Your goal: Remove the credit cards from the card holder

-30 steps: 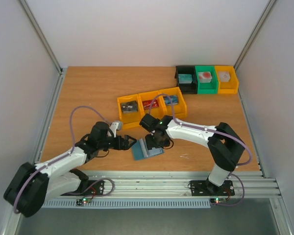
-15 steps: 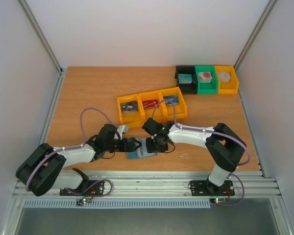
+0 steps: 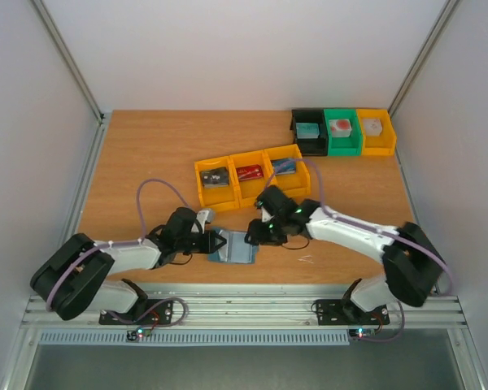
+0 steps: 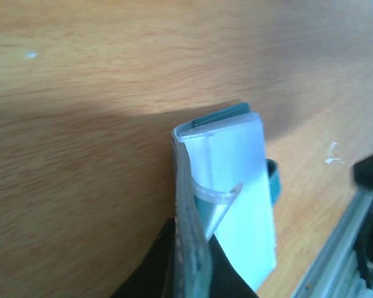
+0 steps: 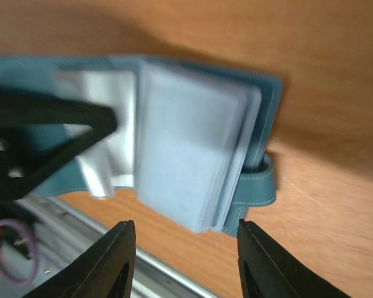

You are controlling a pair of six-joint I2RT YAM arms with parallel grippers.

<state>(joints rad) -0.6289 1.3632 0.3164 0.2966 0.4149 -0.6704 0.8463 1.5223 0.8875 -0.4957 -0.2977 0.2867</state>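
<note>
While the left pincer (image 3: pixel 215 241) clamps one edge of the card holder (image 3: pixel 237 249) on the bench (image 3: pixel 146 162) — the right pincer (image 3: pixel 253 236) hangs open over its clear sleeves (image 5: pixel 186 161).

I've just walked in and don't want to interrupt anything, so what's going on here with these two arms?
Both arms are working on the blue card holder, which lies open in front of the yellow bins. The left tool is shut on its left edge. The right tool is open at the stack of clear plastic sleeves and grips nothing. Three small cards, dark, red and blue, lie one to a bin. I cannot tell whether any card is left in the sleeves.
</note>
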